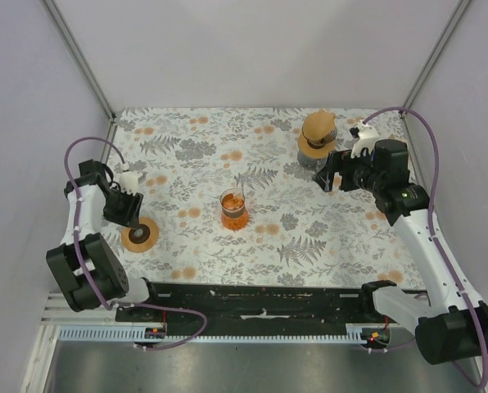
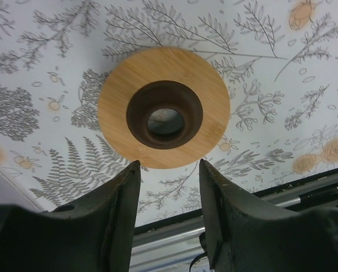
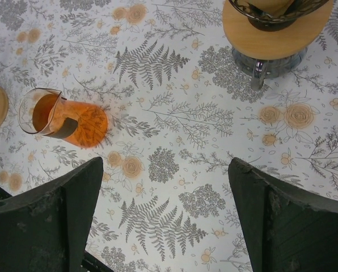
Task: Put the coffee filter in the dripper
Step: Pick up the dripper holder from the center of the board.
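The dripper (image 2: 164, 106), a round wooden disc with a dark funnel and a hole in its middle, lies flat on the floral cloth at the left (image 1: 139, 235). My left gripper (image 2: 169, 164) hovers above it, open, with nothing between the fingers. The brown paper coffee filter (image 1: 318, 129) sits in a wire holder on a wooden disc (image 3: 271, 35) over a glassy base at the back right. My right gripper (image 3: 166, 163) is open wide and empty, a little right of and nearer than that stand (image 1: 327, 173).
An orange glass carafe (image 1: 233, 209) stands mid-table, also seen in the right wrist view (image 3: 64, 120). A black rail (image 1: 260, 299) runs along the near edge. White walls and frame posts bound the table at the left, back and right.
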Action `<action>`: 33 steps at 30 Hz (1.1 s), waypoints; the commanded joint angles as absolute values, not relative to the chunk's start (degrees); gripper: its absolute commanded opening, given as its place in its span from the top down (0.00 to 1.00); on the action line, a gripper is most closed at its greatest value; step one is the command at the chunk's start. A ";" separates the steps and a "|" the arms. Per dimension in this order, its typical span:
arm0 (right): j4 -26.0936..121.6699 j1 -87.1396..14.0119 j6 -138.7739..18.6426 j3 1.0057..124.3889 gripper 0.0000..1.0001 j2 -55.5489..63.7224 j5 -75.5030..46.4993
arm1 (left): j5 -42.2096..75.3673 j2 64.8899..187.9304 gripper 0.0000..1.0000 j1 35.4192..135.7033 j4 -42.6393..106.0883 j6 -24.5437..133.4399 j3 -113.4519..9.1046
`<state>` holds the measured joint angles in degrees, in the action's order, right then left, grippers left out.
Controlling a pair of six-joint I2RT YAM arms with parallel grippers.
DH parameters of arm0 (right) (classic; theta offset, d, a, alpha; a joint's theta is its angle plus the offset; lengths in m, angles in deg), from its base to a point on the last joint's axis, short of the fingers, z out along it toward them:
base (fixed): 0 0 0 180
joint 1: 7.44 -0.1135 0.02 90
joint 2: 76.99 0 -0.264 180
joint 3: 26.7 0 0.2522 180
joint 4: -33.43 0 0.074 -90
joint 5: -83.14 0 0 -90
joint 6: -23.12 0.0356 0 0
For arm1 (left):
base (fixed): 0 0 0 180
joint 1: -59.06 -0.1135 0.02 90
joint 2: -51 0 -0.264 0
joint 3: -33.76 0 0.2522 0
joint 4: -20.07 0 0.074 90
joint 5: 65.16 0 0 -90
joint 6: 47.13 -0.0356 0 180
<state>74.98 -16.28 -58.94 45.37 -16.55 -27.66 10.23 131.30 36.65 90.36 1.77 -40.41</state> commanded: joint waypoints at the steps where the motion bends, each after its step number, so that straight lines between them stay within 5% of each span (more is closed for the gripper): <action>1: 71.63 -17.02 -58.53 45.60 0.02 -18.46 -28.83 | 8.75 124.66 0.48 37.09 86.49 -2.83 -35.39; 7: 71.19 -16.93 -58.71 45.69 0.02 -17.05 -29.27 | 17.01 124.48 0.59 39.11 77.96 -3.01 -28.70; 25: 73.38 -17.10 -59.67 47.18 0.02 -16.44 -26.20 | 18.78 129.22 0.49 43.76 56.33 1.29 -16.13; 30: 75.14 -17.45 -59.59 48.67 0.02 -17.66 -25.67 | 17.46 133.88 0.81 44.56 55.19 3.05 -16.65; 31: 75.66 -17.63 -59.50 49.11 0.02 -18.10 -25.67 | 17.20 134.23 0.95 44.47 55.27 3.14 -16.65; 33: 76.46 -18.07 -59.41 49.55 0.02 -18.89 -25.49 | 15.62 133.98 0.98 44.47 56.41 3.58 -17.09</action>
